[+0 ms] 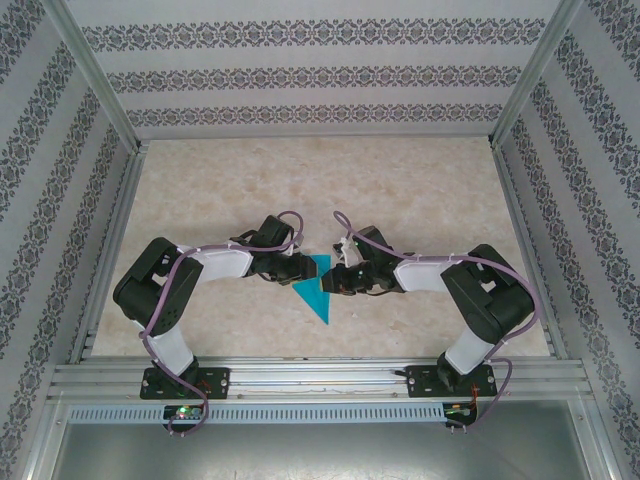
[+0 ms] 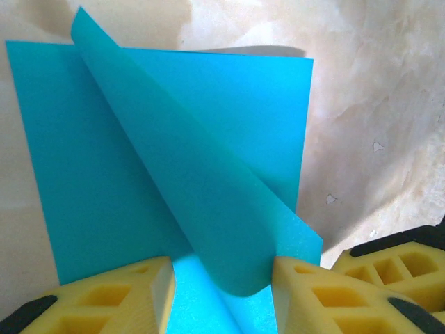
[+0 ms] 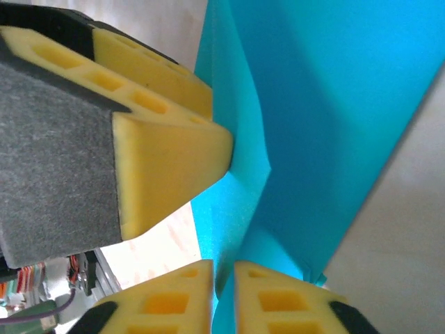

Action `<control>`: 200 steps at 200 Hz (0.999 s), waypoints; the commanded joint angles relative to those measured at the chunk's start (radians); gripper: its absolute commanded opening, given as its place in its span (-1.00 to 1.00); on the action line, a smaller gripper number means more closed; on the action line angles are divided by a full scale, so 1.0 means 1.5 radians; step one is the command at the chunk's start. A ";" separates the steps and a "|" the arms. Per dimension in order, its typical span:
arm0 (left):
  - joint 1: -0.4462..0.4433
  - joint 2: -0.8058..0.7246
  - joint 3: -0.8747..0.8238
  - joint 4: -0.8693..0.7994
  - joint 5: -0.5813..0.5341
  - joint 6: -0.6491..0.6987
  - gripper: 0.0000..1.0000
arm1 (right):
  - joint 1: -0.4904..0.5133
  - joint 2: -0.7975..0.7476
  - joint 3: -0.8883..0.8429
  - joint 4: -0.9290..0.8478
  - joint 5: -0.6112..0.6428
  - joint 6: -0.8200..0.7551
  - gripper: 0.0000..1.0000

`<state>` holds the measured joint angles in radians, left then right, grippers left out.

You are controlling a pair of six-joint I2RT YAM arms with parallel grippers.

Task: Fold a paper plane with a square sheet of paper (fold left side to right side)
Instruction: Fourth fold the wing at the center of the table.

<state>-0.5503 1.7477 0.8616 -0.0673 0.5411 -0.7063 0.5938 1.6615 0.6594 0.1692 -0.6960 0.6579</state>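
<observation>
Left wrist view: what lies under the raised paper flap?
Under the flap lies the paper's flat lower layer, on the table. Near the camera the curled flap hides that layer; the table beneath the paper is covered.

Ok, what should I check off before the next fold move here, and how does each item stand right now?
1. Right gripper pinching the square sheet of paper: ok, jaws closed on an edge.
2. Left gripper straddling the raised flap: ok, jaws apart, paper between them.
3. Flap creased flat: not ok, it curls upward.
4. Sheet lying on the table between both grippers: ok.
5. Edges aligned for the fold: cannot tell.
</observation>
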 commanded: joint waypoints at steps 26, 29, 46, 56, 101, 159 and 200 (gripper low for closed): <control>-0.004 0.012 -0.017 -0.075 -0.066 0.022 -0.13 | 0.003 0.005 0.013 -0.031 0.033 -0.023 -1.00; -0.004 0.012 -0.017 -0.075 -0.066 0.021 -0.13 | 0.003 0.004 0.013 -0.036 0.038 -0.025 -1.00; -0.005 0.009 -0.016 -0.077 -0.068 0.022 -0.13 | 0.001 -0.001 0.010 -0.053 0.055 -0.033 -1.00; -0.004 0.008 -0.016 -0.078 -0.068 0.022 -0.13 | 0.000 -0.001 0.010 -0.058 0.060 -0.035 -1.00; -0.004 0.009 -0.015 -0.079 -0.068 0.022 -0.13 | 0.000 0.001 0.021 -0.076 0.070 -0.044 -1.00; -0.004 0.009 -0.012 -0.082 -0.068 0.023 -0.13 | 0.001 0.012 0.034 -0.082 0.068 -0.049 -1.00; -0.004 0.010 -0.010 -0.083 -0.068 0.025 -0.13 | 0.003 0.023 0.032 -0.085 0.069 -0.049 -1.00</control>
<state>-0.5507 1.7454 0.8619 -0.0711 0.5335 -0.7029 0.5930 1.6703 0.6910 0.0597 -0.6098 0.6025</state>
